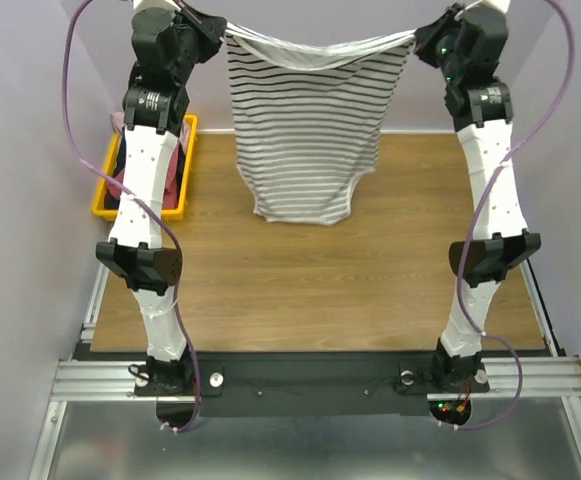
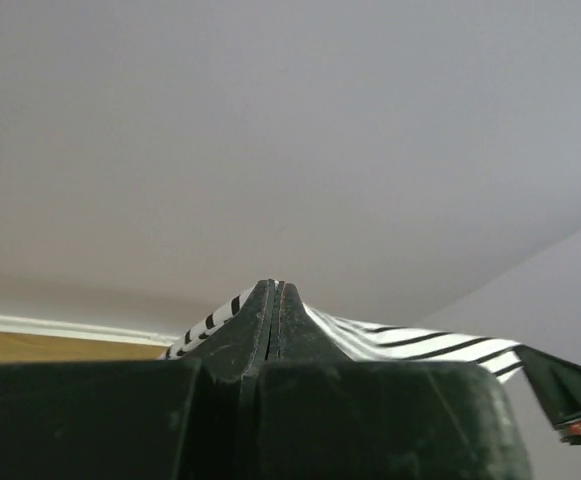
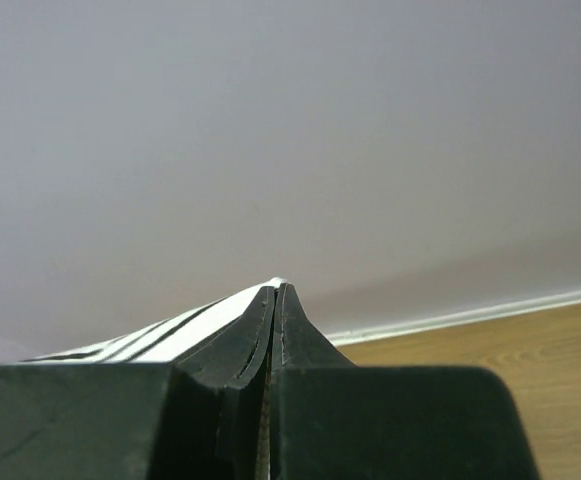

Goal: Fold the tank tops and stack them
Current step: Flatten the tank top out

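Striped white-and-black tank top [image 1: 310,130] hung stretched across the upper middle of the frame, over the wooden counter [image 1: 310,290]. The left fingers [image 2: 266,300] pinched one upper corner, the right fingers [image 3: 282,300] the other, both clamped tight. Other tops [image 1: 181,184] lay in the yellow bin [image 1: 103,195] at left.
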`<act>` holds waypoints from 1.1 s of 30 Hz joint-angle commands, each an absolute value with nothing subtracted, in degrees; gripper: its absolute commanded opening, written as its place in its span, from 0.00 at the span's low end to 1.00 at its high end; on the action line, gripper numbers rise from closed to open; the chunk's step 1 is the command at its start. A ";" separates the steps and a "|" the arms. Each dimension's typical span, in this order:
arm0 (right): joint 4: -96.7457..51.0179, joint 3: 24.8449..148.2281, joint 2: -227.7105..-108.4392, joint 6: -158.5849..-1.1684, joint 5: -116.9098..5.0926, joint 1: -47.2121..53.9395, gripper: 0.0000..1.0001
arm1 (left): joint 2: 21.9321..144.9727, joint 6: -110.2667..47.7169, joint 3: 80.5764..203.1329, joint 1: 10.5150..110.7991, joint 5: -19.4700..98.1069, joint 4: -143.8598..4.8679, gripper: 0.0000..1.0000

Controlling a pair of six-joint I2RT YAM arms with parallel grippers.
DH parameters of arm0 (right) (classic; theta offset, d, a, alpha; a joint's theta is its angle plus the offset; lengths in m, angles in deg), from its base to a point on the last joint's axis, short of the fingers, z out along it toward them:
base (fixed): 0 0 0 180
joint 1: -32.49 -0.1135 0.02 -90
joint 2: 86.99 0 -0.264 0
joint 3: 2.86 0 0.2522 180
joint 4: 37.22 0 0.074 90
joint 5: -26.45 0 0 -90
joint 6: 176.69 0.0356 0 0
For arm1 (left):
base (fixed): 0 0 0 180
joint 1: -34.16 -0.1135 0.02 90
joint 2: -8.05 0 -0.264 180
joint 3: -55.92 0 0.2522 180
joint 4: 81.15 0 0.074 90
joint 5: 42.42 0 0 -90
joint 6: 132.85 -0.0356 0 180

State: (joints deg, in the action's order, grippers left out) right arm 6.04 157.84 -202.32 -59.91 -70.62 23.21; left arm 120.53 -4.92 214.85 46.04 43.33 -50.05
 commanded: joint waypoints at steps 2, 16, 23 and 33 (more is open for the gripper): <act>-5.09 152.78 -192.56 -60.59 -69.61 23.97 0.00 | 108.79 -4.62 203.24 42.68 36.86 -60.88 0.00; -10.01 89.87 -160.77 -54.19 -69.88 24.05 0.00 | 81.63 -0.76 136.66 44.44 32.81 -74.59 0.00; -11.15 53.47 -151.51 -45.83 -64.26 23.88 0.01 | 68.97 4.95 102.27 51.63 37.73 -77.85 0.00; -9.06 33.59 -140.70 -42.13 -61.97 23.97 0.33 | 55.95 9.70 86.13 56.92 37.21 -73.11 0.09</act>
State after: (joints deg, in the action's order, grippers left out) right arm -6.97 34.87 -144.51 -44.78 -63.89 23.80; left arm 58.37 7.91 87.38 55.48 36.90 -71.23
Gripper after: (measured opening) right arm 0.222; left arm 0.026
